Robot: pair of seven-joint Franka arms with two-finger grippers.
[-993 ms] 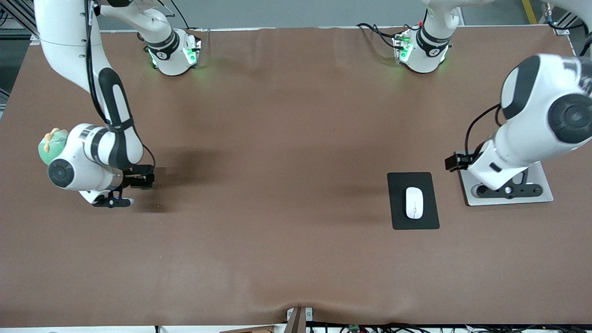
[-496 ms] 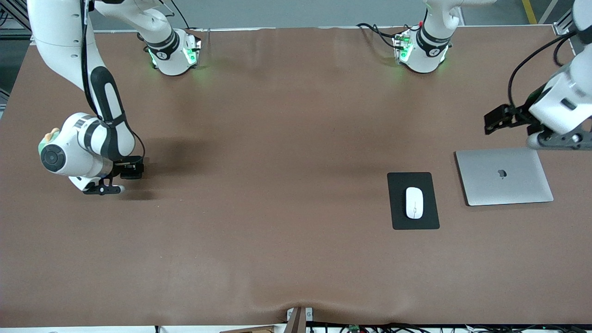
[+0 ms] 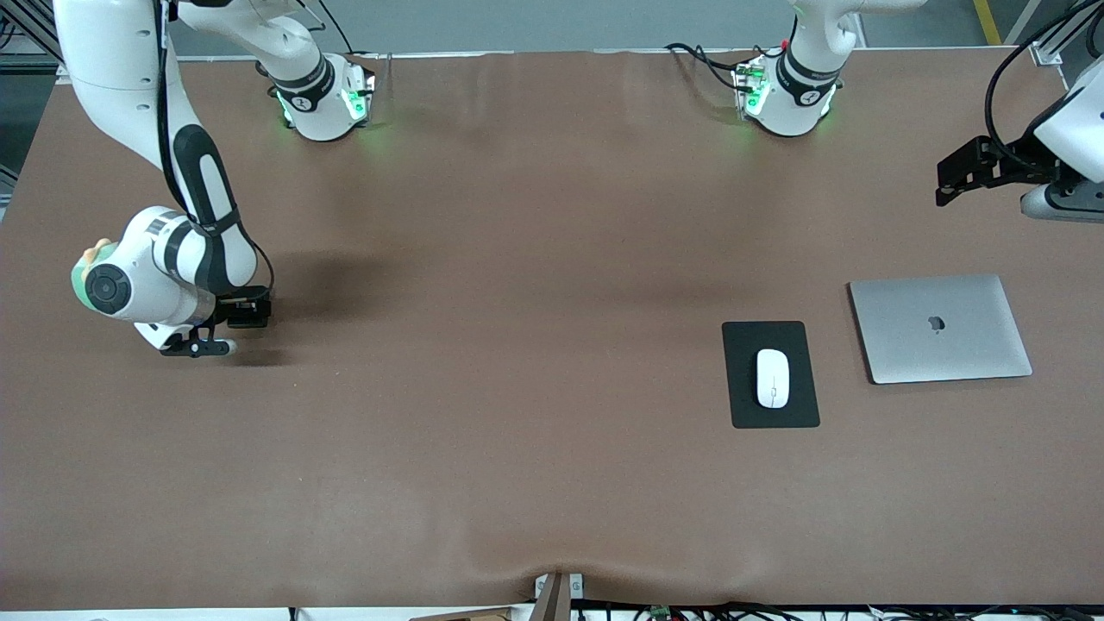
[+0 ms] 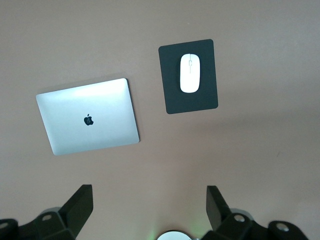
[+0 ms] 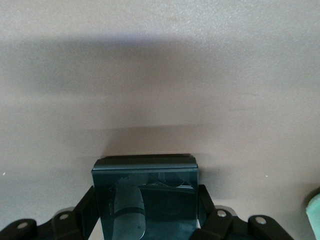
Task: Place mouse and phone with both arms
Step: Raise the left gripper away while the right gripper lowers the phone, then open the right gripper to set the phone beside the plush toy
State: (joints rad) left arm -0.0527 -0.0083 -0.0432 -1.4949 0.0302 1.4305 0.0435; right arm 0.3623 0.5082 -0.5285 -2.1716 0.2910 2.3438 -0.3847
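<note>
The white mouse (image 3: 773, 378) lies on a black mouse pad (image 3: 743, 347) toward the left arm's end of the table; both also show in the left wrist view, the mouse (image 4: 190, 73) on the pad (image 4: 172, 100). My left gripper (image 3: 1063, 205) is open and empty, high over the table's edge above the laptop. In its own view the left gripper (image 4: 148, 194) has its jaws wide apart. My right gripper (image 3: 198, 348) is low over the table at the right arm's end. It is shut on the black glossy phone (image 5: 150, 180). The phone is hidden under the hand in the front view.
A closed silver laptop (image 3: 940, 328) lies beside the mouse pad, toward the left arm's end; it shows in the left wrist view (image 4: 87, 116). A green and orange object (image 3: 86, 263) sits partly hidden by the right arm's wrist. The brown table spreads between the arms.
My left arm has risen from over the laptop and drawn back toward the table's edge, uncovering the laptop. My right gripper has shifted a little toward the right arm's end, still holding the phone.
</note>
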